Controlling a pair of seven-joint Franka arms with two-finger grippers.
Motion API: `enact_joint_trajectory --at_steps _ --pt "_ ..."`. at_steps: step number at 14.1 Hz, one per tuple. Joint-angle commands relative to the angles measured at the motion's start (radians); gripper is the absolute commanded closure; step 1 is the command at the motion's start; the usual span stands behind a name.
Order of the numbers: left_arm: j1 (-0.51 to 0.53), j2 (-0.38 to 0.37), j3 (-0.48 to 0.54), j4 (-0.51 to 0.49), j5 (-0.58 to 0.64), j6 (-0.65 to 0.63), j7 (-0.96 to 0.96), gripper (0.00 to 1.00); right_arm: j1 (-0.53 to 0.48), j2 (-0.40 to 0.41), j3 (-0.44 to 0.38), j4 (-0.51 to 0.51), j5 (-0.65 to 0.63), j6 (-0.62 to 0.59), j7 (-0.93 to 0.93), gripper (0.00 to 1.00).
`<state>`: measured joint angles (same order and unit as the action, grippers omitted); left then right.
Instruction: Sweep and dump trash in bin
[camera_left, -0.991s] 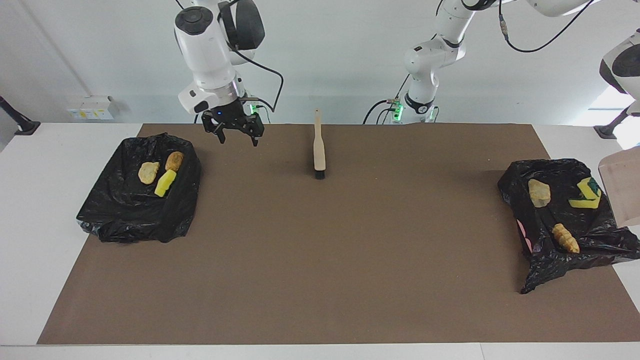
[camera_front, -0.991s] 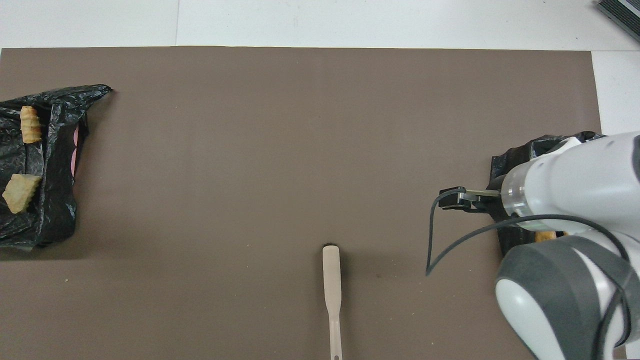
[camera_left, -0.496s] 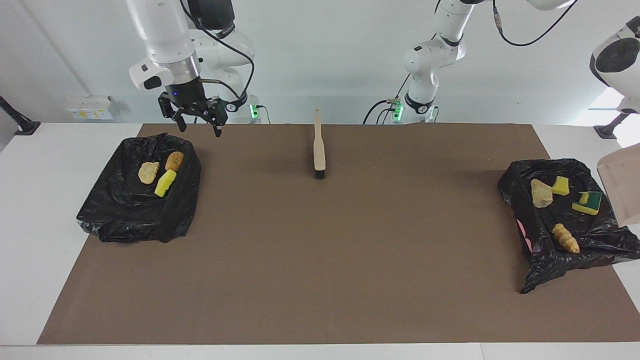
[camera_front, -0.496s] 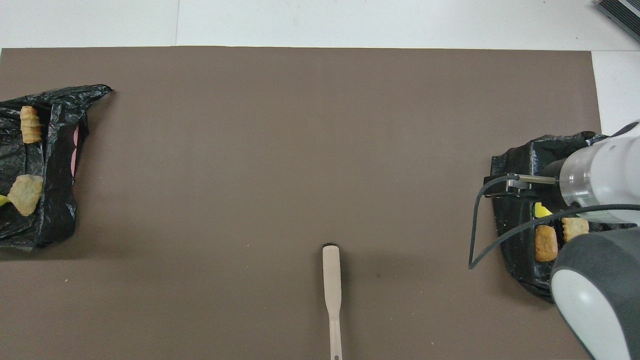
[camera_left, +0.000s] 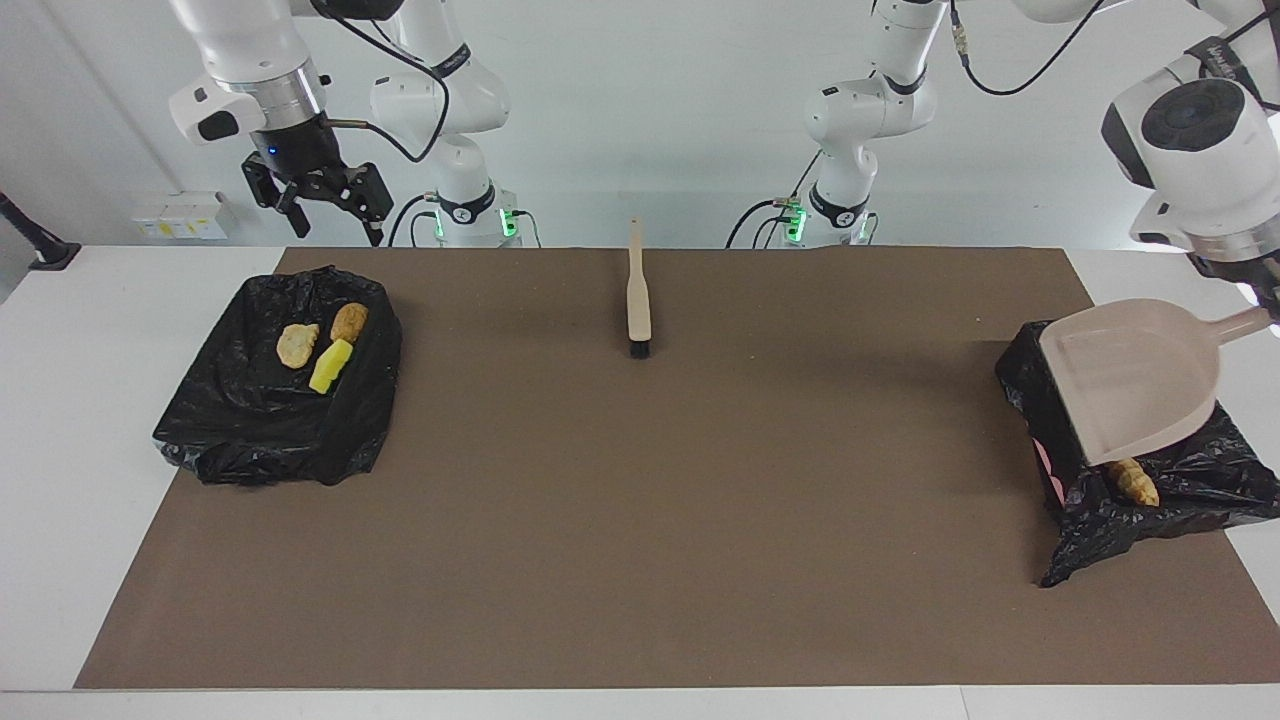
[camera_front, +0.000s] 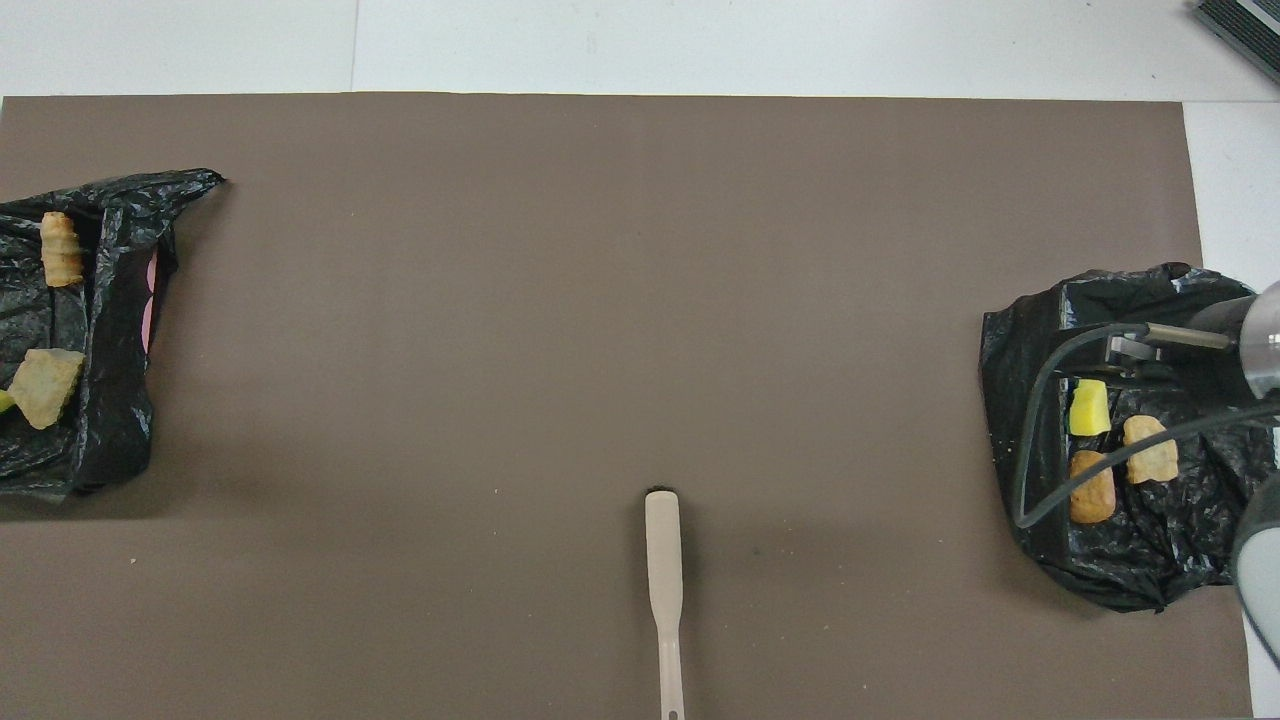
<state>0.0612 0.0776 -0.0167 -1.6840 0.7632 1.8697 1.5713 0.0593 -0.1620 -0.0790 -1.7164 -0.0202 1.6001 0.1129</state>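
Right pincer (camera_left: 318, 210): raised, empty, fingers spread apart, over the bin at the right arm's end.
Left pincer: at the picture edge in the facing view, at the dustpan handle; finger state cannot be told.
Desk (camera_left: 120, 560): white, covered by a brown mat (camera_left: 640, 500).
Bin, right arm's end (camera_left: 280, 420): lined with black plastic; rests on the mat edge.
Bin, left arm's end (camera_left: 1180, 490): lined with black plastic, partly covered by the dustpan in the facing view.
Dustpan (camera_left: 1135, 390): beige, raised and tilted over the bin at the left arm's end.
Brush (camera_left: 638, 295): beige, black bristles; lies flat on the mat, midway between the arms, handle toward the robots.
Trash, right arm's end (camera_left: 320, 345): three scraps inside the bin, close together.
Trash, left arm's end (camera_left: 1133, 480): one ridged tan scrap visible in the bin below the dustpan; the overhead view shows another scrap (camera_front: 42, 385) nearer to the robots.
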Motion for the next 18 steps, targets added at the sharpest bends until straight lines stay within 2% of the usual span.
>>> enact_joint_trajectory --at_steps 1,5,6,11,14,18 --pt "-0.088 -0.022 0.018 -0.011 -0.166 -0.090 -0.010 1.00 -0.009 0.019 -0.001 0.044 0.009 -0.041 -0.048 0.00" --pt "-0.172 -0.015 0.015 -0.052 -0.332 -0.138 -0.221 1.00 -0.013 0.102 -0.004 0.181 0.023 -0.152 -0.061 0.00" --pt "-0.179 -0.010 0.014 -0.063 -0.382 -0.141 -0.290 1.00 -0.016 0.104 -0.010 0.181 0.028 -0.154 -0.068 0.00" --pt "-0.357 -0.044 0.014 -0.128 -0.545 -0.173 -0.797 1.00 -0.022 0.110 -0.014 0.192 0.045 -0.140 -0.068 0.00" --pt "-0.475 -0.027 0.014 -0.128 -0.653 -0.192 -1.202 1.00 -0.007 0.105 -0.007 0.187 0.040 -0.146 -0.064 0.00" --pt "-0.625 0.034 0.014 -0.120 -0.783 -0.143 -1.586 1.00 -0.015 0.101 -0.008 0.179 0.040 -0.158 -0.082 0.00"
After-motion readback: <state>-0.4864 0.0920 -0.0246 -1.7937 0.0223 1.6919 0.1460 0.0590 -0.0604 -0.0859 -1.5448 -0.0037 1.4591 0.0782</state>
